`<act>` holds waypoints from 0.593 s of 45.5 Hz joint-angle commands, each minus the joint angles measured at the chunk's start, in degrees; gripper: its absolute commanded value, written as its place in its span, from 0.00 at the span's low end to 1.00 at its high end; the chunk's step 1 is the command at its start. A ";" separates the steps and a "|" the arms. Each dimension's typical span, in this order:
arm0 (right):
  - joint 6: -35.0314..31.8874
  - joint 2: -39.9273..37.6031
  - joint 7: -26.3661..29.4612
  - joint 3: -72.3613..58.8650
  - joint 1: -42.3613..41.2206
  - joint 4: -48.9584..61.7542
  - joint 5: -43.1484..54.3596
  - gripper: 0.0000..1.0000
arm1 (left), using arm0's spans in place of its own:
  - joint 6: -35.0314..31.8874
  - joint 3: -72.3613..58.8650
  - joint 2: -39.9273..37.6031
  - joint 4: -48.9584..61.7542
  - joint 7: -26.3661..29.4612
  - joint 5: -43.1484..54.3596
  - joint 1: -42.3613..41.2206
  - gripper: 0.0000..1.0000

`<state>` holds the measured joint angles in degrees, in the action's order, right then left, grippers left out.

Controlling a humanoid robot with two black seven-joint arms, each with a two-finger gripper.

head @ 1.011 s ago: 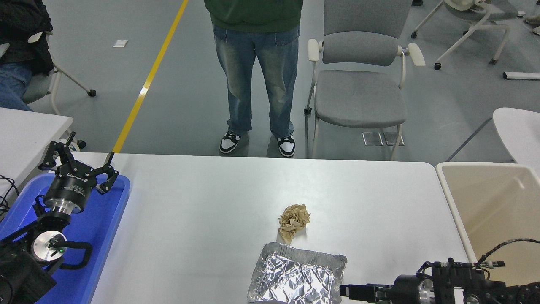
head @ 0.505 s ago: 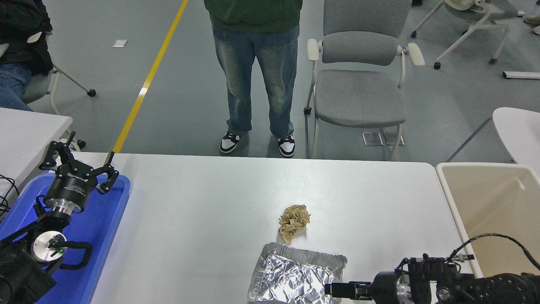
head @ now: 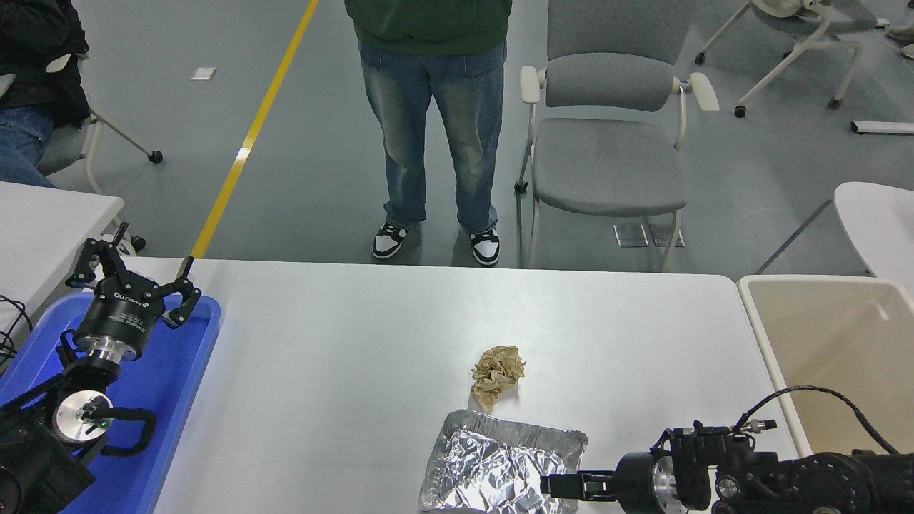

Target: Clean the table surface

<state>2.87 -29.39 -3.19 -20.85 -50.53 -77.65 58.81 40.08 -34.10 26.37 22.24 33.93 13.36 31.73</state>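
The white table surface (head: 335,335) fills the lower half of the head view. A crumpled brown paper ball (head: 497,374) lies near its middle. A crinkled foil tray (head: 493,467) sits just in front of the ball at the table's near edge. My right gripper (head: 547,486) comes in from the lower right, points left and lies low over the foil tray's right end. It is seen side-on, so its state does not show. My left gripper (head: 136,268) is open and parked over the blue tray (head: 182,371) at the lower left.
A beige bin (head: 842,343) stands against the table's right end. A person in jeans (head: 428,128) stands at the far side, next to a grey chair (head: 607,143). A smaller white table (head: 43,214) is at the left, another (head: 878,221) at the right.
My right arm has moved left along the table's near edge, and its gripper now reaches over the foil tray's right end. The paper ball, the tray and the left arm have not moved.
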 commanded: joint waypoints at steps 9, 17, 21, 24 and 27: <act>-4.45 -4.26 2.31 0.02 -3.26 -3.38 -0.72 0.00 | 0.00 0.00 0.00 0.00 0.00 0.00 0.00 1.00; -4.45 -5.15 2.31 0.11 -3.44 -4.70 -2.03 0.00 | 0.00 0.00 0.00 0.00 0.00 0.00 0.00 1.00; -4.45 -5.76 2.31 0.20 -3.44 -5.14 -2.47 0.00 | 0.00 0.00 0.00 0.00 0.00 0.00 0.00 1.00; -4.45 -6.11 2.31 0.20 -3.44 -5.67 -2.83 0.00 | 0.00 0.00 0.00 0.00 0.00 0.00 0.00 1.00; -4.45 -6.64 2.31 0.20 -3.44 -6.28 -3.26 0.00 | 0.00 0.00 0.00 0.00 0.00 0.00 0.00 1.00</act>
<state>-1.28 -34.37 -1.02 -20.71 -53.68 -82.14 56.84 40.08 -34.07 26.37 22.24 33.93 13.36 31.73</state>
